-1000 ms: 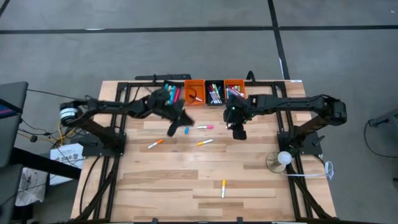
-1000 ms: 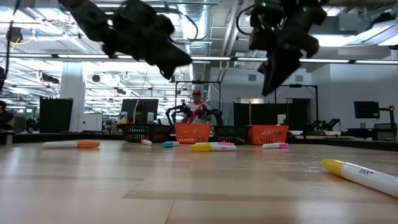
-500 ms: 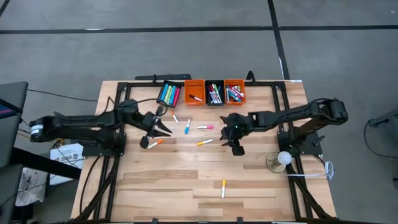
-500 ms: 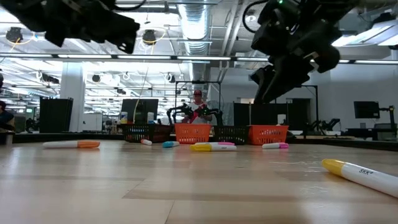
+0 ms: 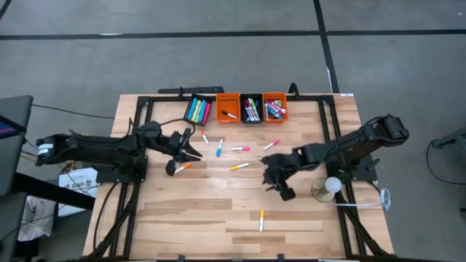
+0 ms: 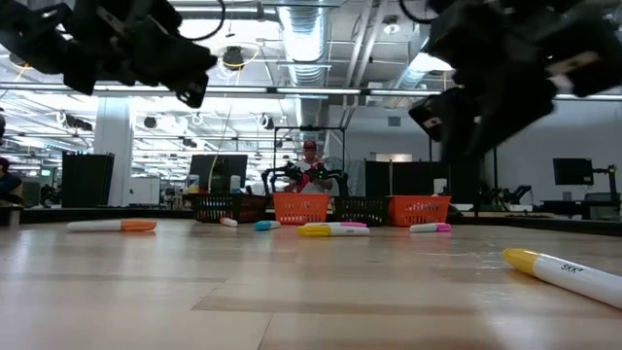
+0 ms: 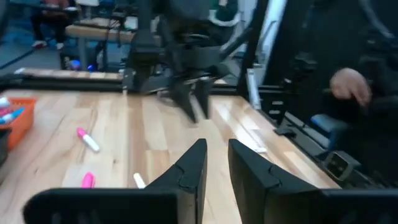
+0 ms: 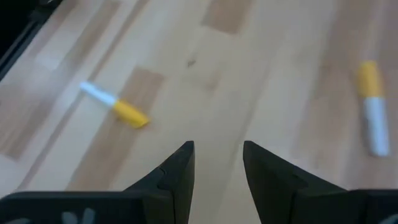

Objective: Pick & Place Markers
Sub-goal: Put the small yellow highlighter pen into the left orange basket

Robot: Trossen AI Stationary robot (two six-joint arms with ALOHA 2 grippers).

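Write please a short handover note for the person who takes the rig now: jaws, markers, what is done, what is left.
Left gripper: jaws narrowly apart, empty, above the table's left middle, near an orange marker.
Right gripper: jaws apart, empty, over the right middle.
Done: many markers already lie in the four bins at the far edge.
Left: loose markers on the table, namely blue, two pink, two orange, two yellow, one of them alone near the front.

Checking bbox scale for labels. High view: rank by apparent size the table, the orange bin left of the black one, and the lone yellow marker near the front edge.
1. Table, by far the largest.
2. Orange bin.
3. Yellow marker, the smallest, a thin sliver.
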